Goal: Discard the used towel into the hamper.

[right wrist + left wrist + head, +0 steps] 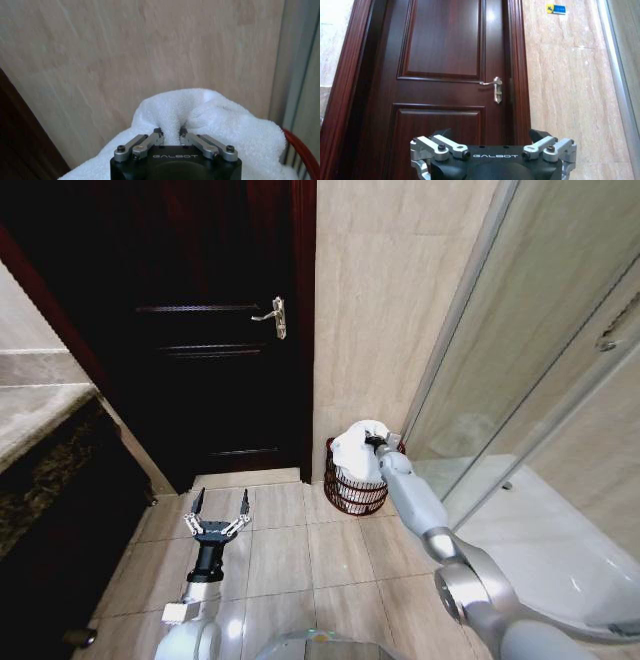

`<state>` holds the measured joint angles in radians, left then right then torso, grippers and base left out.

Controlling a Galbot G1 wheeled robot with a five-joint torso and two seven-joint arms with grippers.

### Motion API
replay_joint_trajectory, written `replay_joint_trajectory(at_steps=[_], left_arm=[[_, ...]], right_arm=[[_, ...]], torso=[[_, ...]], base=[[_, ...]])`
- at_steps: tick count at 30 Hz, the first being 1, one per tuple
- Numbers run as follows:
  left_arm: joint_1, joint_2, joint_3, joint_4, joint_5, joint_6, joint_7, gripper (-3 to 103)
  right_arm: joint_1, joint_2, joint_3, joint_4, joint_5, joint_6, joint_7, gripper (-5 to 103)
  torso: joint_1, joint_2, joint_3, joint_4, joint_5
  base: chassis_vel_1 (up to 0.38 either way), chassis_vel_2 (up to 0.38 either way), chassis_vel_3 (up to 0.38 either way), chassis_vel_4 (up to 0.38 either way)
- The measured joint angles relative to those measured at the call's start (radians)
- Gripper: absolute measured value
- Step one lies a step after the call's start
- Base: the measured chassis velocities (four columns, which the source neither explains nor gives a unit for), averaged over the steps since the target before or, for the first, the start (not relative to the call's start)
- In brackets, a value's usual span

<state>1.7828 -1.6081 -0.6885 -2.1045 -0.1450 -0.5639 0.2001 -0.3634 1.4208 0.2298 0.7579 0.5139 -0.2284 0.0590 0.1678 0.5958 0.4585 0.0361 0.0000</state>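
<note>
One white towel mounded upright over hamper, right hand pinching.

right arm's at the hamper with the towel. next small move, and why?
Probably open the right gripper to let go. Its fingers are pinched into a fold of the towel, which already bulges over the hamper rim against the wall, so release should drop it inside. The left gripper hangs open over the floor, idle.

The towel hides the right gripper fingertips and the hamper interior
</note>
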Motion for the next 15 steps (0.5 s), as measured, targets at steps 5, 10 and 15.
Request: replay_joint_trajectory(at_steps=[5, 10, 15], left_arm=[[0.014, 0.000, -0.001, -0.018, 0.000, 0.005, 0.000, 100], [0.014, 0.000, 0.000, -0.021, 0.000, 0.007, 0.000, 100], [0.015, 0.000, 0.002, -0.021, 0.000, 0.007, 0.000, 100]], right_arm=[[-0.011, -0.011, 0.001, 0.000, -0.020, -0.031, 0.002, 12], [-0.008, -0.019, 0.008, -0.019, -0.037, -0.078, -0.001, 11], [-0.019, -0.044, -0.001, 0.026, -0.015, -0.153, -0.015, 19]], torso=[[0.000, 0.000, 0.000, -0.0003, 0.0002], [0.000, 0.000, 0.000, 0.0001, 0.0001], [0.000, 0.000, 0.000, -0.0001, 0.0001]], base=[[0.000, 0.000, 0.000, 0.000], [0.000, 0.000, 0.000, 0.000], [0.000, 0.000, 0.000, 0.000]])
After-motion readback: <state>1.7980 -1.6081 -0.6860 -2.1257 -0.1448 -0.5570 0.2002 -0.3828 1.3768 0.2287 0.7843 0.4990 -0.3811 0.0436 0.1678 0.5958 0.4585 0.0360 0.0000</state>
